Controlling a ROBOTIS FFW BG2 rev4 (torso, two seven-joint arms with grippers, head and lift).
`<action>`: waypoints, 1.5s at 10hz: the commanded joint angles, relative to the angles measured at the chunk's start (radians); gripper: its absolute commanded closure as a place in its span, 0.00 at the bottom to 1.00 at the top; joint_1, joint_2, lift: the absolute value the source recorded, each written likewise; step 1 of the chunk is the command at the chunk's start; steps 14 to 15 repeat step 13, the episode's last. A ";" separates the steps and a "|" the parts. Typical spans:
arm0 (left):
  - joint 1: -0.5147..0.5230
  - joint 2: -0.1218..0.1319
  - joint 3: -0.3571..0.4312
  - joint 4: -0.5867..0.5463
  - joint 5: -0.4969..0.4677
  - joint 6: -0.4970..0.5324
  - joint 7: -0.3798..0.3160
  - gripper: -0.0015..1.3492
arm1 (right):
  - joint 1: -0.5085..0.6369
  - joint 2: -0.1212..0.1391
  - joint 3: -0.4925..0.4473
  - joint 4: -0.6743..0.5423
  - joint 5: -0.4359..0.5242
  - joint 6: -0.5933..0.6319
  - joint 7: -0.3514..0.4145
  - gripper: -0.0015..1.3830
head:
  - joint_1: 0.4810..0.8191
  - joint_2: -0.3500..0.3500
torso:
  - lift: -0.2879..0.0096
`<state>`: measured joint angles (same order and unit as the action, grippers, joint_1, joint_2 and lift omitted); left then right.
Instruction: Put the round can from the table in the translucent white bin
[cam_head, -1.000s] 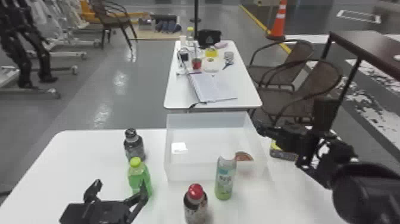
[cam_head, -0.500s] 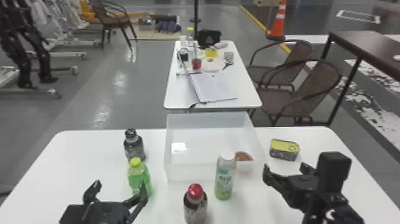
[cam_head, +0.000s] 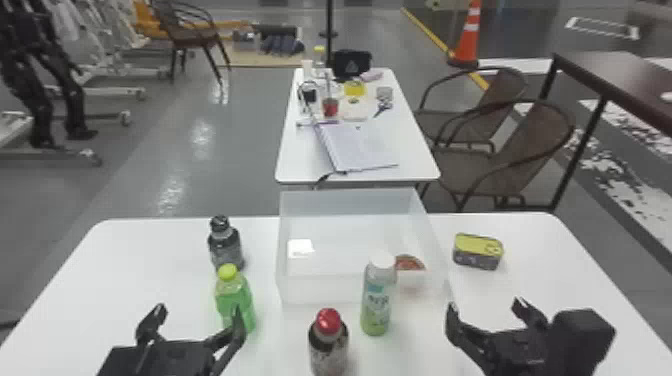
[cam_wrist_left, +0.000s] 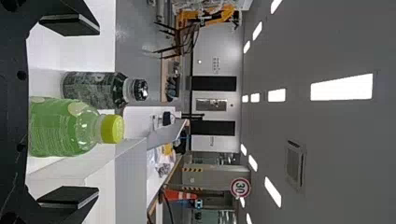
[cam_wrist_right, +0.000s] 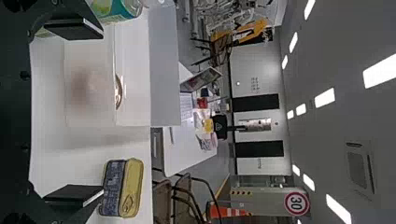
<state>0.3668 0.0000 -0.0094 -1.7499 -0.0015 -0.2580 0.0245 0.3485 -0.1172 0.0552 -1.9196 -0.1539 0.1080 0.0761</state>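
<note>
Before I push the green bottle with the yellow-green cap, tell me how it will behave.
The bottle stands upright and is taller than wide, so a high push could tip it. Green shows up to its shoulder, so it is probably fairly weighty. Its rounded body would likely roll once down.

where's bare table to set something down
Bare: table left of the dark bottle, and a narrow strip between bin and rectangular can. Crowded: the bin's near side, with red-capped bottle and white-capped bottle.
</note>
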 joint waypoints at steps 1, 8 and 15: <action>0.008 -0.003 0.005 -0.010 -0.009 0.006 0.000 0.07 | 0.040 -0.001 -0.002 0.008 0.008 -0.059 0.027 0.09 | 0.20 0.50 | 0.63; 0.089 -0.003 0.036 -0.097 -0.032 0.054 0.005 0.07 | 0.144 0.034 -0.002 -0.050 0.027 -0.122 -0.033 0.09 | 0.20 0.50 | 0.63; 0.084 -0.003 0.028 -0.097 -0.037 0.052 0.011 0.07 | 0.150 0.044 -0.002 -0.045 0.030 -0.131 -0.047 0.09 | 0.20 0.50 | 0.63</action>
